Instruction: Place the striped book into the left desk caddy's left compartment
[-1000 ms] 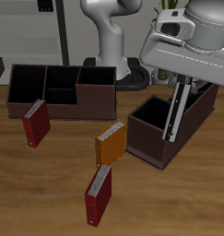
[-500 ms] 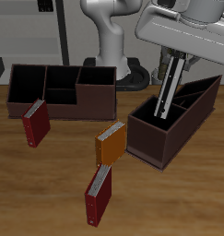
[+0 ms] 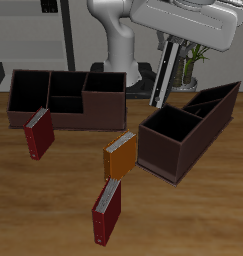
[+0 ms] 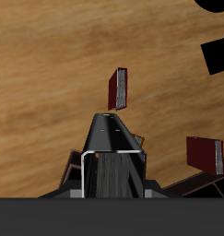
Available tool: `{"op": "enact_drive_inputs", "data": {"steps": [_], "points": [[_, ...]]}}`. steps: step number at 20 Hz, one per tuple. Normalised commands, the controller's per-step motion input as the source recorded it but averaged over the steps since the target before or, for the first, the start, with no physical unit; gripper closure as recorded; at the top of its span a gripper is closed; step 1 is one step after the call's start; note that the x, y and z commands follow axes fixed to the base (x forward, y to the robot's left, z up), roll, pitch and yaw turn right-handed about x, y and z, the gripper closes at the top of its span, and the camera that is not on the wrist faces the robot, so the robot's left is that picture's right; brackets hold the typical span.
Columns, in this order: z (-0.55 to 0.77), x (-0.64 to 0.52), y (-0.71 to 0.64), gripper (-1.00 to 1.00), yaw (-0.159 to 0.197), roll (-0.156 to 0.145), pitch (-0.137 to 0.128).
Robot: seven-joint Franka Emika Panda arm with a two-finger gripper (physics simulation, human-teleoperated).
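Note:
My gripper (image 3: pixel 174 47) is shut on the striped book (image 3: pixel 165 75), a thin dark-and-white slab that hangs almost upright from the fingers, high above the table. The book is between the two caddies, above and just beside the left desk caddy (image 3: pixel 163 153), a dark brown angled box with open compartments. In the wrist view the striped book (image 4: pixel 112 159) fills the middle and hides my fingertips.
A second dark caddy (image 3: pixel 103 104) stands at the back. A red book (image 3: pixel 37 134) stands before it, an orange book (image 3: pixel 120 155) stands beside the left caddy, and another red book (image 3: pixel 107 208) stands near the front edge. The wrist view shows both red books (image 4: pixel 120 88) (image 4: pixel 206 153).
My gripper has carried the striped book back, toward the table's middle. The books on the table have not moved.

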Motion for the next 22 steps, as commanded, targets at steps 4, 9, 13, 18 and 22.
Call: {"op": "enact_drive_inputs", "data": {"steps": [4, 9, 13, 18, 22], "points": [[0.1, -0.4, 0.08, 1.0, 0.084, 0.037, -0.054], [0.0, -0.2, 0.02, 1.0, 0.01, 0.028, -0.025], [-0.05, -0.18, 0.0, 1.0, 0.017, 0.012, -0.021], [-0.09, -0.18, -0.12, 1.0, 0.043, -0.047, -0.037], [-0.1, -0.21, -0.01, 1.0, -0.024, -0.014, 0.0]]}}
